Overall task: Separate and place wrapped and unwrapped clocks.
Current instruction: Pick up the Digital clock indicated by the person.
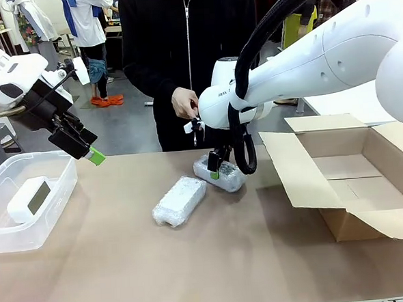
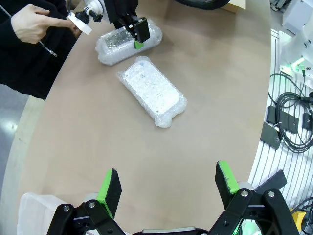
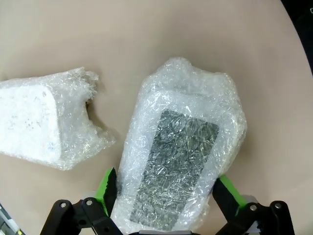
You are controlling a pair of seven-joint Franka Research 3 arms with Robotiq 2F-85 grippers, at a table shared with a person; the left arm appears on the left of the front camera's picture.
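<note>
1. The step in hand is judged to be the pick-up of a wrapped clock. The right gripper (image 1: 216, 165) is set over the far bundle (image 1: 224, 178) at the centre of the front view, with its jaws wide and nothing held.
2. In the right wrist view the pads (image 3: 108, 188) are seen on either side of that bundle's lower end, and a grey face shows through the wrap. Whether the pads touch the wrap cannot be told.
3. The near bundle (image 1: 179, 200) lies just beside it, lower left of centre on the bench (image 1: 195, 274), and is not touched by either gripper.
4. The bare clock (image 1: 28, 199) is lodged in the tub (image 1: 58, 208) at the left edge, so the unwrapped share is judged done.
5. The left gripper (image 1: 83, 148) is held above the bench at upper left, wide and empty.
6. Next, the jaws need to be closed across the far bundle's width, gently, since the wrap is likely to give. The bundle then needs to be lifted clear of its neighbour and carried off, probably to the open box (image 1: 294, 160) at the right.
</note>
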